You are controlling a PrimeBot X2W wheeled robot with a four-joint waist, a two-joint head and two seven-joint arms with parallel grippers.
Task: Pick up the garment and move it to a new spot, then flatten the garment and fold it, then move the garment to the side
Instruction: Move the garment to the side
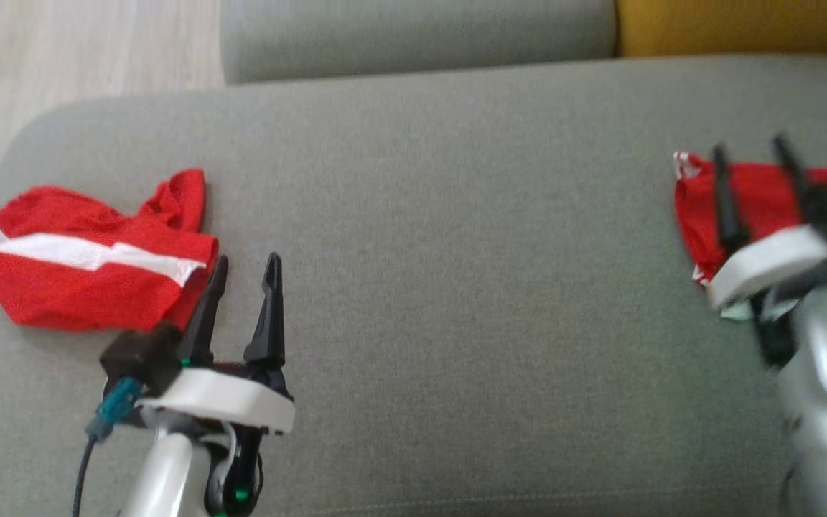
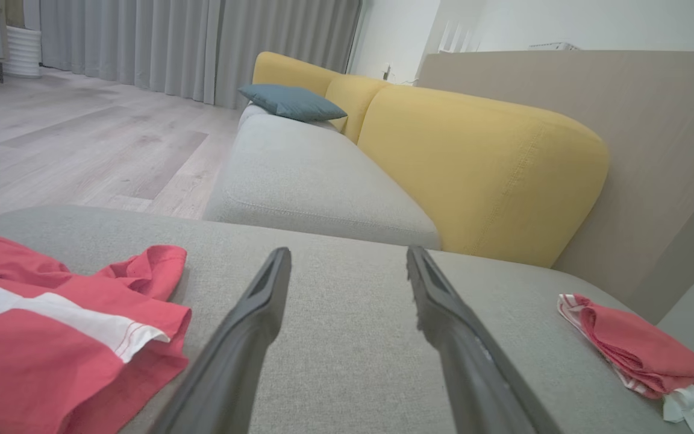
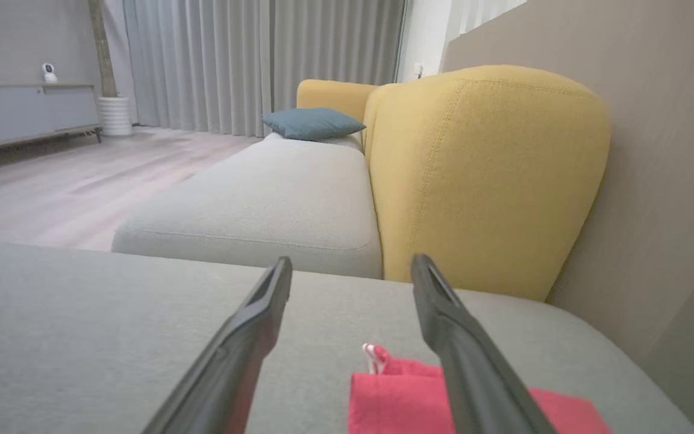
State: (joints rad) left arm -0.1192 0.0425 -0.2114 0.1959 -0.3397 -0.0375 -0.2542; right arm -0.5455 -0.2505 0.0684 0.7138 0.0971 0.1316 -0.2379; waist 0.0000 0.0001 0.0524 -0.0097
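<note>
A folded red garment (image 1: 765, 194) with white trim lies flat at the right end of the grey seat cushion (image 1: 456, 287). My right gripper (image 1: 749, 145) hovers over it, open, with nothing between the fingers. In the right wrist view the folded garment (image 3: 401, 398) lies just below and between the spread fingers of the right gripper (image 3: 352, 261). A second, crumpled red garment (image 1: 83, 258) with a white stripe lies at the cushion's left end. My left gripper (image 1: 247, 260) stands open just right of it, apart from the cloth. The left wrist view shows the left gripper (image 2: 348, 253), the crumpled garment (image 2: 52, 337) and the folded one (image 2: 636, 343).
A yellow backrest (image 2: 485, 175) rises behind the cushion at the right. Beyond it runs another grey seat (image 2: 311, 175) with a blue pillow (image 2: 293, 101). Wooden floor (image 1: 62, 57) lies past the cushion's left edge. A beige wall panel (image 3: 654, 181) stands close at the right.
</note>
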